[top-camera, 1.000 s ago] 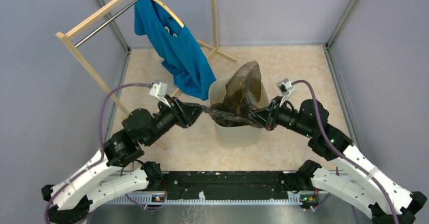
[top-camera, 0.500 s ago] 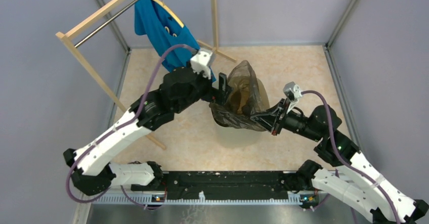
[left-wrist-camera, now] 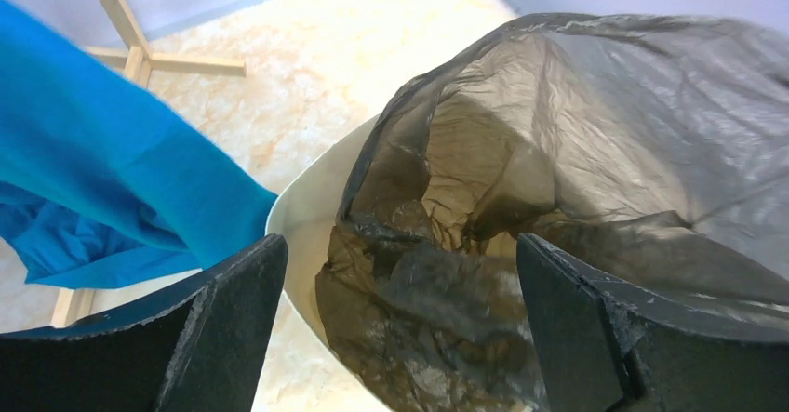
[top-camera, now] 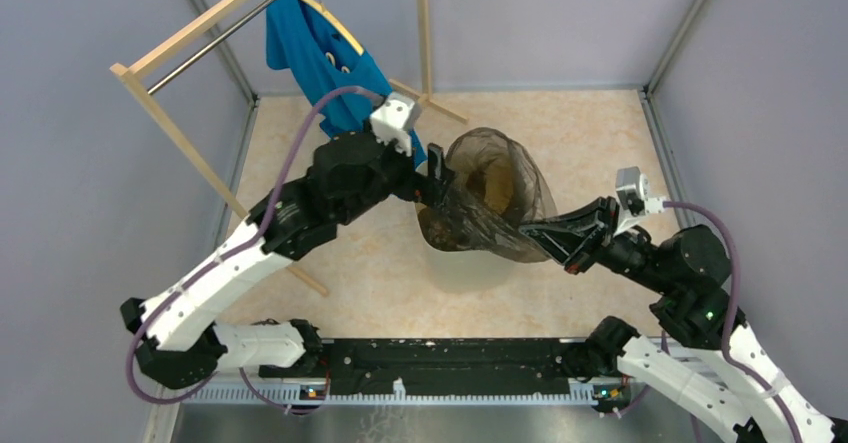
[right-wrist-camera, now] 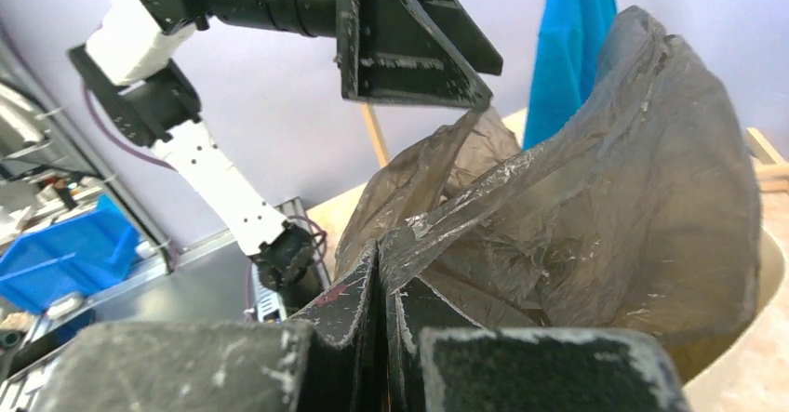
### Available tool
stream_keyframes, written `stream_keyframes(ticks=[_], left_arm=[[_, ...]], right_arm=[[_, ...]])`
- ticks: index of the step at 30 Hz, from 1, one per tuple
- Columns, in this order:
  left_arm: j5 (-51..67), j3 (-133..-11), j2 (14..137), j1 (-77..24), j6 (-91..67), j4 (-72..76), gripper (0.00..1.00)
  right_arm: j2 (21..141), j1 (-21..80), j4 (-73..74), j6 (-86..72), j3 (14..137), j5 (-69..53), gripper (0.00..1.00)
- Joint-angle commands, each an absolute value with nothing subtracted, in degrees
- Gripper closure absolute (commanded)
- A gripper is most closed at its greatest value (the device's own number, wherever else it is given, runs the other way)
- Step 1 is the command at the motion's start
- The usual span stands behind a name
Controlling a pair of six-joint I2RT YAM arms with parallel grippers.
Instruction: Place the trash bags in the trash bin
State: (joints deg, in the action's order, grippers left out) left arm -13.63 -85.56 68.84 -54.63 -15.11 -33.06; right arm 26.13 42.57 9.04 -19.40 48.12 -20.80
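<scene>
Since its mouth must spread, right hand [top-camera: 527,231]: pinched shut on trash bags [top-camera: 492,195], near edge
left hand [top-camera: 438,181]: jaws wide at opposite edge (nothing gripped)
trash bags: draped open over trash bin [top-camera: 458,269] rim

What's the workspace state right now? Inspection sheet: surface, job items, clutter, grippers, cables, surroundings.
Surface: beige speckled tabletop, nothing loose seen on it.
Job's things: trash bag, dark and see-through, mouth spread wide over the trash bin, mostly above its rim; bin upright.
Clutter: blue shirt on a hanger on the wooden clothes rack, hanging close to the bin.
Grippers: left gripper open at the bag's left edge, gripping nothing; right gripper shut on the bag's right edge.
Cables: purple cable on each arm; left cable arcs across the shirt.
Surroundings: grey enclosure walls.
</scene>
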Motion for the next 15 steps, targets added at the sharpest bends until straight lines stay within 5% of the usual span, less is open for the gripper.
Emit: stream_keyframes(ticks=[1,15], left_arm=[[-12.2,-83.4,61.7,-54.6,-18.4,-27.9,0.02],[-7.4,-82.3,67.6,-54.5,-26.2,-31.1,0.01]], right_arm=[[24.6,42.6,4.1,-22.5,48.4,-27.4,1.0],[25.1,42.6,-1.0,-31.1,37.0,-32.2,1.0]])
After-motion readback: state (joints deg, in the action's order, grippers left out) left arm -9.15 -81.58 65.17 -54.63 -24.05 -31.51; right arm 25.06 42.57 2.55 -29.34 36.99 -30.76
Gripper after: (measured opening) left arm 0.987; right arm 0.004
